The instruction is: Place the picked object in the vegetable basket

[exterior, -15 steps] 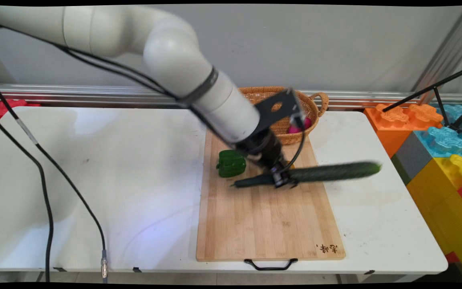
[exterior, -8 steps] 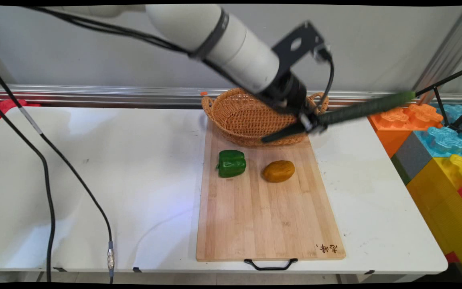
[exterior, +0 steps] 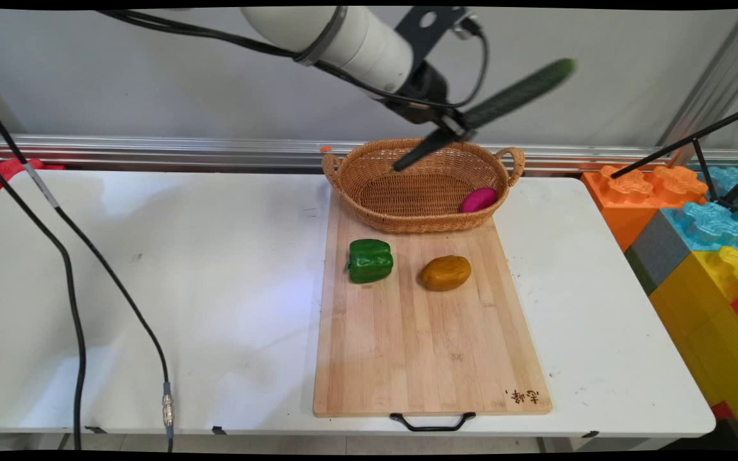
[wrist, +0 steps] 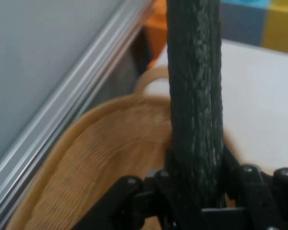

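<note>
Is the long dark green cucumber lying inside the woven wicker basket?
No, the long dark green cucumber is held up in the air by the black gripper, above the woven wicker basket.

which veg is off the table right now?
The cucumber: the gripper holds it tilted in the air above the basket. The green pepper and potato lie on the cutting board.

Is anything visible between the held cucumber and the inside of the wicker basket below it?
Nothing visible does. The gripper is shut on the cucumber, which hangs tilted in the air above the basket, its lower end over the open middle. A pink object lies inside at the basket's right end, off to the side.
</note>
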`<state>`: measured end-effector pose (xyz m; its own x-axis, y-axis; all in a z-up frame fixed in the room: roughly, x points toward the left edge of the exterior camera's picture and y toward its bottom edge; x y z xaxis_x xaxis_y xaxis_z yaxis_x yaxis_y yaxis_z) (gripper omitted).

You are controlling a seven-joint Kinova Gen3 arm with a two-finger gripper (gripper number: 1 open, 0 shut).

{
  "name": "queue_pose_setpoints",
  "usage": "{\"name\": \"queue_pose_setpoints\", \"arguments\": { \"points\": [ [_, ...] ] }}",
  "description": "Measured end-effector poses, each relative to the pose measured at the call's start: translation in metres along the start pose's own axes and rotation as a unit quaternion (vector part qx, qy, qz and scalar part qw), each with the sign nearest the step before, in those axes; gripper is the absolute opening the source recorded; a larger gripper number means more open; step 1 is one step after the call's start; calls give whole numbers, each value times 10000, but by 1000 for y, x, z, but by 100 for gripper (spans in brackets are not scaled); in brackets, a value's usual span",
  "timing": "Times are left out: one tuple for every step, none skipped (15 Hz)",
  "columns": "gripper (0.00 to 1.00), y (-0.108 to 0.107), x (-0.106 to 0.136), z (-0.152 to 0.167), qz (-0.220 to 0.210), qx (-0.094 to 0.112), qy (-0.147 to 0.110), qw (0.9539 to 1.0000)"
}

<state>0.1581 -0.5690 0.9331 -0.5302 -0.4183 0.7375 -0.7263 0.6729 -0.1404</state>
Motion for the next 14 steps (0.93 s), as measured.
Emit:
{"name": "queue_pose_setpoints", "arguments": {
  "points": [
    [0,-14,-11,9,-149,166,-107,9997],
    [0,-26,-23,18,-277,307,-215,9989],
    [0,-36,-32,26,-370,411,-301,9980],
    [0,-46,-43,36,-466,515,-397,9968],
    [0,-54,-53,45,-531,590,-475,9957],
    [0,-59,-58,52,-568,634,-521,9950],
    [0,-64,-65,60,-604,683,-575,9942],
    [0,-69,-71,68,-637,724,-623,9934],
    [0,-74,-78,77,-674,763,-673,9925],
    [0,-79,-84,87,-711,794,-722,9917],
    [0,-82,-89,97,-743,810,-754,9911],
    [0,-84,-93,105,-773,809,-770,9907],
    [0,-85,-95,112,-799,796,-772,9906],
    [0,-85,-96,118,-820,767,-763,9907]
  ]
}}
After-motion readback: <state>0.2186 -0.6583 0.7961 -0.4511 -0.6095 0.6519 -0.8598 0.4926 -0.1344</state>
